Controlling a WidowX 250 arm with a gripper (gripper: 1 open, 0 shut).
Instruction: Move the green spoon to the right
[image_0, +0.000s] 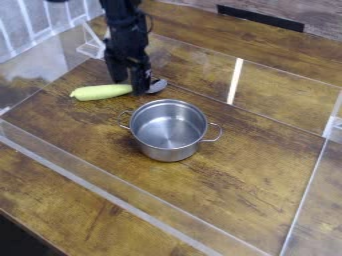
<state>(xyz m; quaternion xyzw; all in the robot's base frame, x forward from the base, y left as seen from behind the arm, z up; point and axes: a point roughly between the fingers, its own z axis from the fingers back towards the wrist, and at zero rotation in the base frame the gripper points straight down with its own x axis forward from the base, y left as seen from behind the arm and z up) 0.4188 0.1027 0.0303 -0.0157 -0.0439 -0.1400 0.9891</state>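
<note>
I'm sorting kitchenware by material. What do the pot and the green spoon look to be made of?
Pot: metal, probably stainless steel, smooth and fairly shiny, judging by its silvery grey walls and bright rim.
Green spoon: the thick handle looks like smooth plastic or silicone, from its even yellow-green colour; the silvery bowl seems to be metal.

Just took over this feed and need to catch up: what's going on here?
The robot arm is reaching down from the far side, its gripper right at the green-handled spoon, around where the handle meets the silver bowl. Whether its fingers touch or straddle the spoon is too blurred to tell. The spoon lies on the wooden table, just beyond the two-handled steel pot. The job is to move the spoon to the right.
</note>
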